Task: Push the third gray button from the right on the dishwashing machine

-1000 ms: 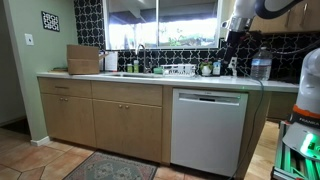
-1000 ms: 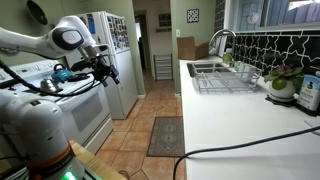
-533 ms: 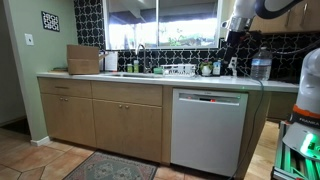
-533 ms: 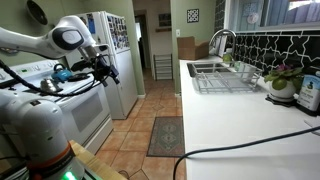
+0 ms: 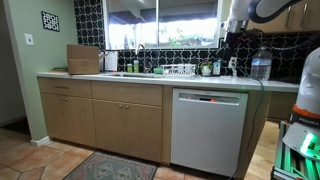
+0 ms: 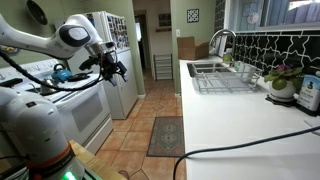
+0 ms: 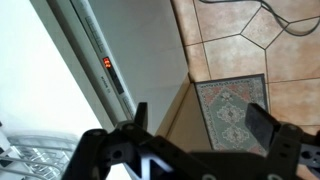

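The dishwashing machine (image 5: 208,135) is a white flat-fronted unit under the counter, with a narrow control strip (image 5: 208,98) along its top edge. In the wrist view I look down on its front (image 7: 140,40) and on the strip (image 7: 113,78), which has a small red display; single buttons are too small to tell apart. My gripper (image 7: 200,125) is open and empty, high above the counter edge and clear of the machine. It also shows in the front exterior view (image 5: 232,42) (image 6: 118,68). The machine is hidden in the exterior view along the counter.
Tan wooden cabinet doors (image 5: 128,125) stand beside the machine. A patterned rug (image 7: 235,110) lies on the tiled floor (image 7: 250,50). A dish rack (image 6: 222,78) and sink sit on the white counter (image 6: 240,130). A stove (image 6: 75,100) and fridge (image 6: 122,60) stand opposite.
My arm and gripper have shifted a little towards the counter side in the exterior view along the counter; the gripper stays open. Nothing else has moved.
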